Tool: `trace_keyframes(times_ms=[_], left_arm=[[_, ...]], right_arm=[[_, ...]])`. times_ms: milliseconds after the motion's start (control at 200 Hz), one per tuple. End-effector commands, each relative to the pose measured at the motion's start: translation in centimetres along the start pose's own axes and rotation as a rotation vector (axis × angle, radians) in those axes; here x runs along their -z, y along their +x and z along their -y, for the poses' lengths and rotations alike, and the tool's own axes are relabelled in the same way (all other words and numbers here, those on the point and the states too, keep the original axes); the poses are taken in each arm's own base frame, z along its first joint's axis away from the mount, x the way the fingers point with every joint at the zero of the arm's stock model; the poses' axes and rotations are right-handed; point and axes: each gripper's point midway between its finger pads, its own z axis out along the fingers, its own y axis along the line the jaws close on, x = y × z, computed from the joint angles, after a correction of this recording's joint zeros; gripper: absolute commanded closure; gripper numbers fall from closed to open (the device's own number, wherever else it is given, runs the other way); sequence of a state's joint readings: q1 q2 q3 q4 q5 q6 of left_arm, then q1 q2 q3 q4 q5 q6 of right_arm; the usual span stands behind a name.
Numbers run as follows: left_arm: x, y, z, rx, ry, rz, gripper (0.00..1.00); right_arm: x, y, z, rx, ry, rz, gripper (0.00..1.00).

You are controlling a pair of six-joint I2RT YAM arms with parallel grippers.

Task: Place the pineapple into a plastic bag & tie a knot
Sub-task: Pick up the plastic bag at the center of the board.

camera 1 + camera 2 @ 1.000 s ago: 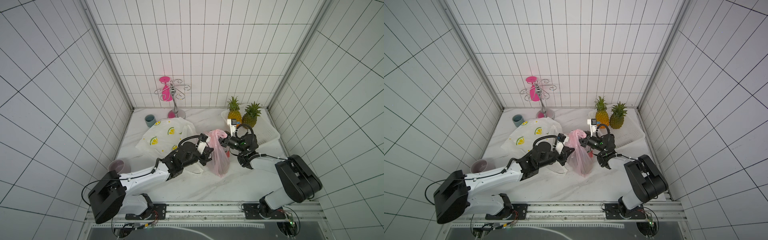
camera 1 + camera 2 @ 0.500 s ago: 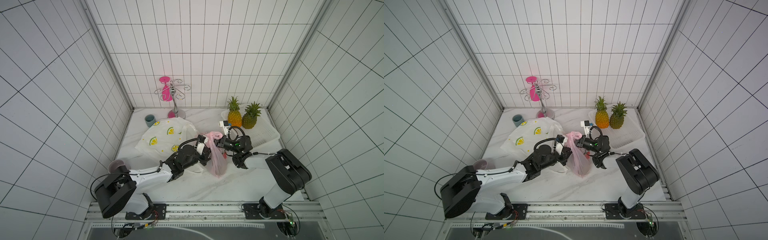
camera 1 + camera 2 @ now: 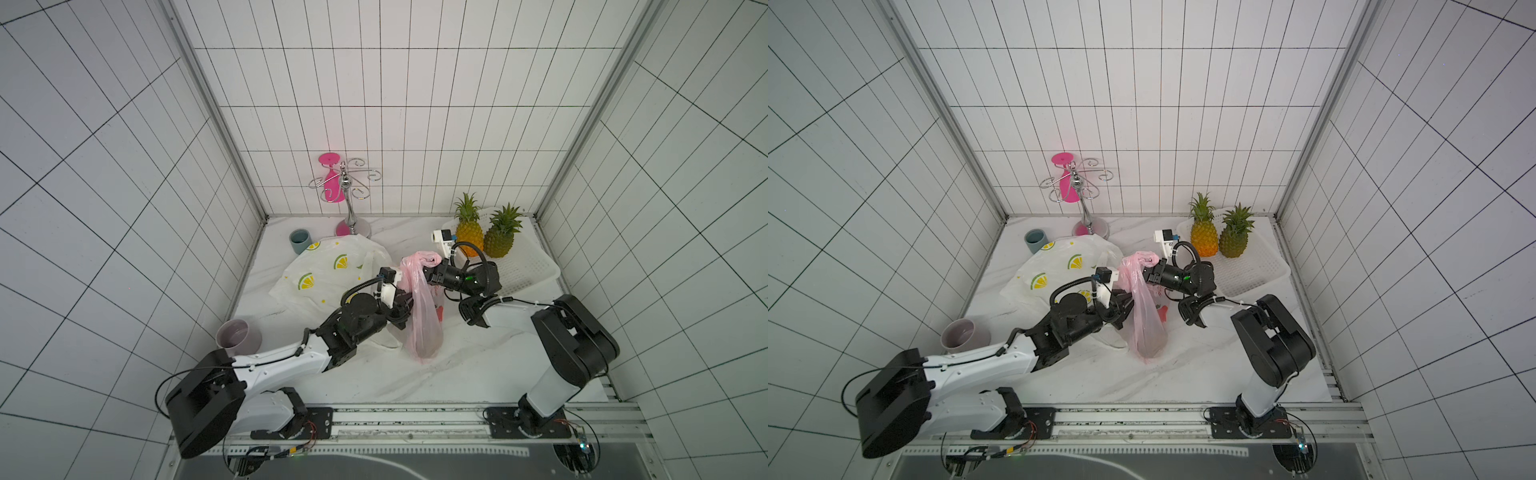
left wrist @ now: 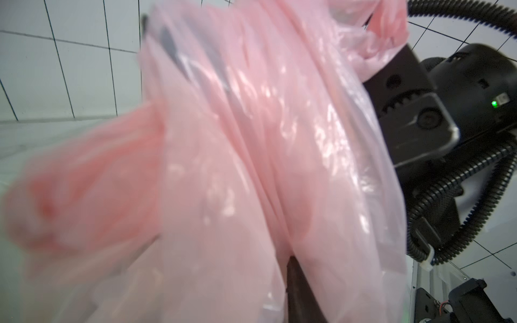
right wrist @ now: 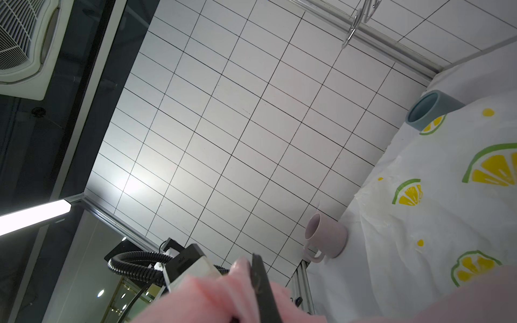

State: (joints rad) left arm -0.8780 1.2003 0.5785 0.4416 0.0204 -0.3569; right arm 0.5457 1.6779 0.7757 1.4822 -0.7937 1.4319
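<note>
pink bag (image 3: 420, 307) see-through, hanging long, neck bunched; brownish pineapple (image 3: 427, 348) lumped at bottom. right gripper (image 3: 427, 273) pinching neck. left gripper (image 3: 402, 309) against bag, open or not, can't tell.

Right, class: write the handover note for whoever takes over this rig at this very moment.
Right gripper: shut on the bunched top of the pink bag, holding it up.
Left gripper: against the bag's middle; the film hides its jaws, so grip unclear.
Things: a dark lump, likely the pineapple, sits in the bag's bottom. The spare pineapples stand in the white basket.
Done: fruit seemingly bagged, neck gathered.
Left: no finished knot shows; tie it.
</note>
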Motion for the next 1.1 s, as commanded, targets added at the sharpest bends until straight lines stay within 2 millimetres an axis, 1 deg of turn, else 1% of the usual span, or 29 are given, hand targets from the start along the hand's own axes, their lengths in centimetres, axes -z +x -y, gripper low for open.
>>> trace_keyframes(times_ms=[0, 35, 50, 100, 165, 210, 225, 300, 330, 355, 440, 535, 655, 700, 770, 830, 894, 999, 1094], left_arm=[[1.1, -3.0, 1.5, -0.009, 0.026, 0.053, 0.72], [1.5, -3.8, 1.8, -0.016, 0.031, 0.068, 0.70], [1.7, -4.1, 1.9, -0.021, 0.030, 0.075, 0.67], [2.3, -4.9, 2.1, -0.035, 0.027, 0.091, 0.65], [3.4, -6.0, 2.1, -0.055, 0.010, 0.105, 0.58], [4.4, -6.9, 2.1, -0.066, -0.006, 0.112, 0.57], [4.5, -6.9, 2.0, -0.069, -0.017, 0.105, 0.57], [6.4, -8.4, 1.8, -0.086, -0.050, 0.122, 0.57], [7.3, -9.1, 1.6, -0.091, -0.068, 0.134, 0.56], [8.0, -9.6, 1.4, -0.093, -0.086, 0.146, 0.54], [10.2, -12.0, 0.5, -0.096, -0.119, 0.197, 0.52], [11.3, -13.9, -1.4, -0.095, -0.154, 0.221, 0.48], [10.9, -15.0, -3.8, -0.060, -0.154, 0.224, 0.48], [10.3, -15.1, -4.0, -0.048, -0.121, 0.219, 0.47], [9.1, -14.9, -3.5, -0.047, -0.046, 0.193, 0.47], [8.2, -14.5, -2.1, -0.060, 0.054, 0.177, 0.46], [7.4, -14.0, -1.4, -0.049, 0.113, 0.164, 0.44], [6.5, -13.2, -0.5, -0.064, 0.136, 0.147, 0.43], [5.8, -12.5, -0.5, -0.069, 0.126, 0.128, 0.42]], right_arm=[[-0.7, -2.4, -14.4, 0.332, -0.441, 0.059, 1.00], [-0.8, -2.6, -14.8, 0.338, -0.450, 0.063, 1.00], [-0.9, -2.6, -15.0, 0.341, -0.454, 0.063, 1.00], [-1.0, -2.8, -15.4, 0.346, -0.465, 0.065, 1.00], [-1.2, -3.0, -15.8, 0.353, -0.477, 0.064, 1.00], [-1.3, -3.2, -15.9, 0.356, -0.483, 0.062, 1.00], [-1.3, -3.2, -16.0, 0.357, -0.484, 0.061, 1.00], [-1.5, -3.3, -16.1, 0.360, -0.490, 0.056, 1.00], [-1.5, -3.4, -16.2, 0.363, -0.492, 0.055, 1.00], [-1.6, -3.4, -16.3, 0.364, -0.494, 0.054, 1.00], [-1.6, -3.4, -16.3, 0.363, -0.496, 0.053, 1.00], [-1.7, -3.2, -16.3, 0.360, -0.496, 0.042, 1.00], [-1.7, -3.0, -16.5, 0.362, -0.501, 0.030, 1.00], [-1.7, -2.9, -16.6, 0.363, -0.501, 0.027, 1.00], [-1.7, -2.9, -16.5, 0.363, -0.499, 0.025, 1.00], [-1.7, -2.9, -16.5, 0.363, -0.500, 0.022, 1.00], [-1.7, -2.8, -16.5, 0.365, -0.501, 0.014, 1.00], [-1.8, -2.7, -16.7, 0.367, -0.504, 0.007, 1.00], [-1.9, -2.6, -16.6, 0.366, -0.504, -0.006, 1.00]])
